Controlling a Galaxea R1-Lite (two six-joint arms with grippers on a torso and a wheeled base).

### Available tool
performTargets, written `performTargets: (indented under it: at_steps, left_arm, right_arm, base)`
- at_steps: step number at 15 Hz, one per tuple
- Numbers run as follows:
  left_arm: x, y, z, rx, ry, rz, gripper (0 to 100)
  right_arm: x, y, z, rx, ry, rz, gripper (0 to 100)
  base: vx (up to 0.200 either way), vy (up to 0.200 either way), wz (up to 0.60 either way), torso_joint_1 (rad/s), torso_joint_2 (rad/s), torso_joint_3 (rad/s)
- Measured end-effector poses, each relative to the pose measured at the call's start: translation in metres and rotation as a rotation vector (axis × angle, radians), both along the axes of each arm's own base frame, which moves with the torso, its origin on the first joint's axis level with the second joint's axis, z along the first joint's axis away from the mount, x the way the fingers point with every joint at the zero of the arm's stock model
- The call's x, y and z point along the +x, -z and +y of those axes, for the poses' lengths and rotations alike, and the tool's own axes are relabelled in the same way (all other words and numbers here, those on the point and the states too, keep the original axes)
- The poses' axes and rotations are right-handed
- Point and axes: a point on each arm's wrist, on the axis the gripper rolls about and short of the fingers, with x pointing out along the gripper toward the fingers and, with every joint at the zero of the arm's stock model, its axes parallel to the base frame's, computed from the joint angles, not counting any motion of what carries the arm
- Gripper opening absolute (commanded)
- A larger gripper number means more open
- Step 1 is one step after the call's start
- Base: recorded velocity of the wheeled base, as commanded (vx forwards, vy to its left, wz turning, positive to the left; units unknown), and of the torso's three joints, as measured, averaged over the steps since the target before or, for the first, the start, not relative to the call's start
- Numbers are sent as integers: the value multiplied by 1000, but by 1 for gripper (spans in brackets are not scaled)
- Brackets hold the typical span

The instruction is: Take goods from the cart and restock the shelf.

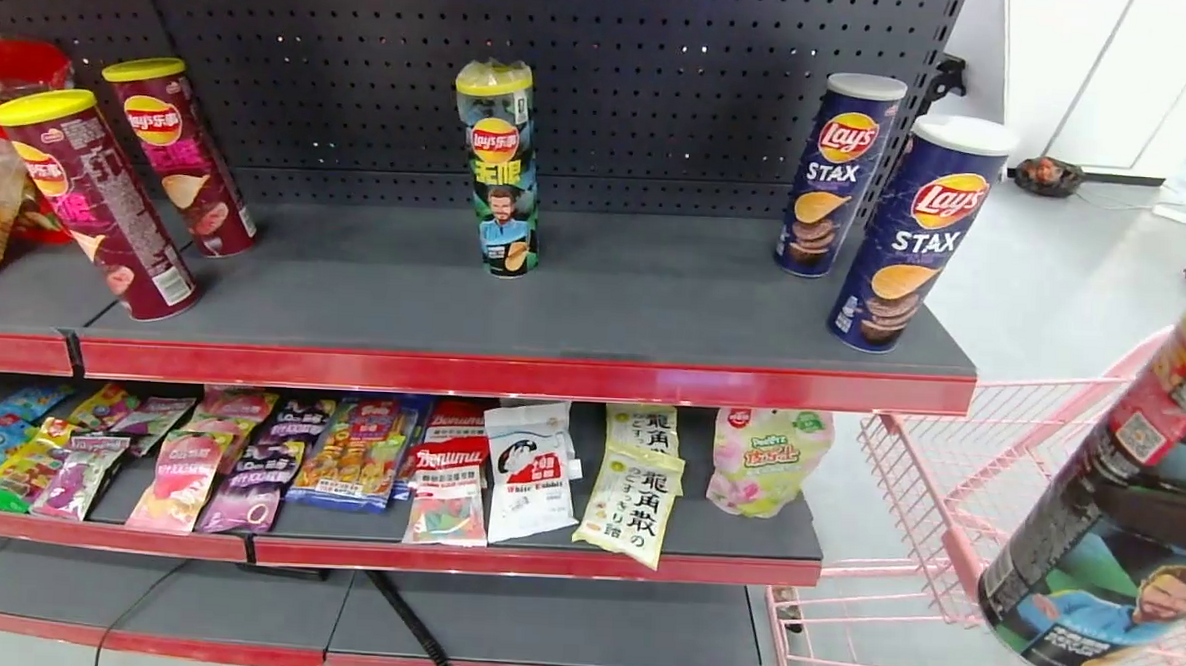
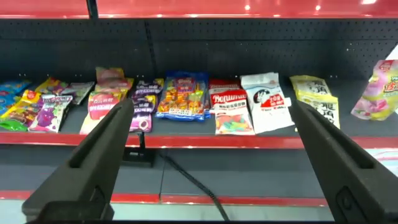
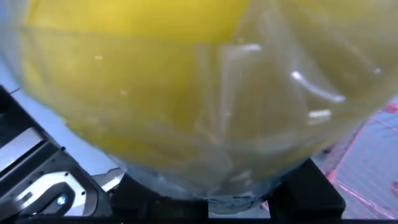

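Right gripper (image 1: 1158, 510) is clamped on a yellow-lidded chip can (image 1: 1072, 584), which hangs tilted above the pink cart (image 1: 922, 488); placement is not yet done. Left gripper (image 2: 205, 155) has its fingers apart and empty, facing the lower shelf (image 2: 249, 142). Upper shelf (image 1: 655, 296) carries five cans, with wide gaps to fill.
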Motion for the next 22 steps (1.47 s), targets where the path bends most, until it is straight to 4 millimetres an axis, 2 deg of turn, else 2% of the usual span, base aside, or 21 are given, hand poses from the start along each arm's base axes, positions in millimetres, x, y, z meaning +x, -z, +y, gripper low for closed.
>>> performTargets:
  at_steps: [2, 4, 7, 10, 15, 22]
  left_arm:
    - [0, 0, 0, -1, 0, 0, 100]
    - [0, 0, 0, 0, 0, 0, 100]
    - [0, 0, 0, 3, -1, -1, 100]
    - [0, 0, 0, 2, -3, -1, 100]
    - [0, 0, 0, 1, -3, -1, 100]
    - [0, 0, 0, -1, -3, 0, 100]
  right_arm:
    - [-2, 3, 2, 38, -104, 24, 0]
    - [0, 2, 3, 36, -118, 3, 0]
    - [10, 2, 5, 34, -81, -60, 0]
    - [16, 11, 7, 28, -78, -25, 0]
    - [17, 19, 7, 21, -77, 6, 0]
    - [11, 24, 9, 17, -110, 7, 0]
  base:
    - [0, 0, 0, 0, 0, 0]
    - [0, 0, 0, 0, 0, 0]
    - [0, 0, 0, 0, 0, 0]
    - [0, 0, 0, 0, 0, 0]
    - [0, 0, 0, 0, 0, 0]
    - [0, 200, 0, 0, 3, 0]
